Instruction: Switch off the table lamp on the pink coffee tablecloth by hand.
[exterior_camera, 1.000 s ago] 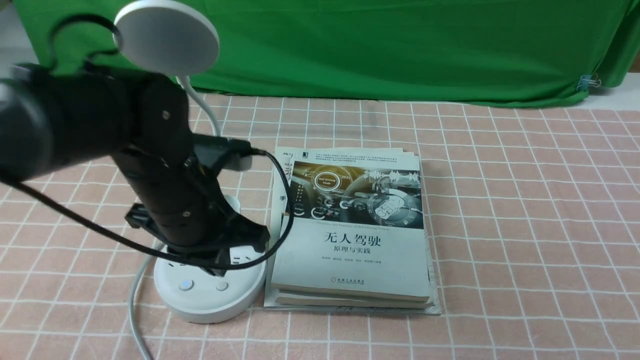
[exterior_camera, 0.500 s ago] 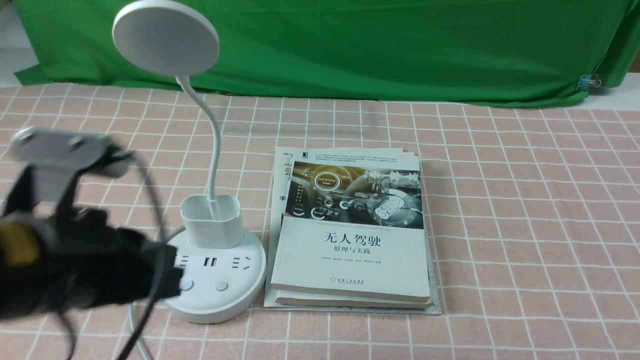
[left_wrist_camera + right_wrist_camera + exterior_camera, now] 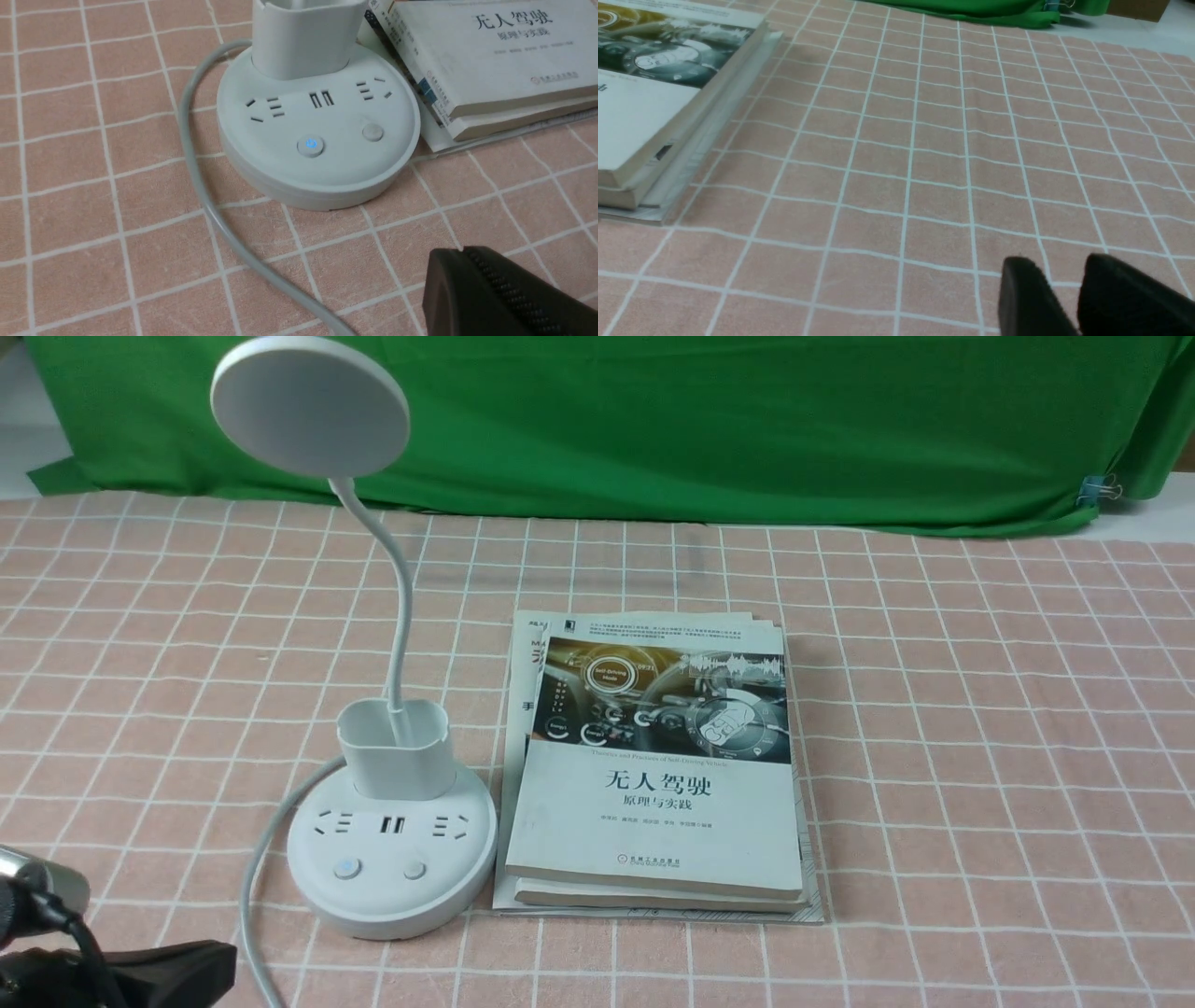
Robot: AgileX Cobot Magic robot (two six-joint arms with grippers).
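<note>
The table lamp (image 3: 392, 854) stands upright on the pink coffee tablecloth (image 3: 980, 728), toward nine o'clock from the stack of books (image 3: 653, 803) and just beside it. Its round disc head (image 3: 313, 406) is unlit, at eleven o'clock from the base, on a thin curved neck (image 3: 401, 616) that rises out of the cup holder. Two buttons sit on the six o'clock side of the base; the one nearer seven o'clock (image 3: 310, 145) shows a small blue mark. A grey cable (image 3: 250, 896) leaves from behind the holder and curves down past the base's nine o'clock side.

The left gripper (image 3: 462, 252) is near the lamp, toward seven o'clock from it and apart from it, its fingers pressed together with nothing between them. The right gripper (image 3: 1057, 261) has its fingers slightly spread, holding nothing. A green cloth (image 3: 653, 429) hangs at twelve o'clock, with a clip (image 3: 1100, 490) near two o'clock.
</note>
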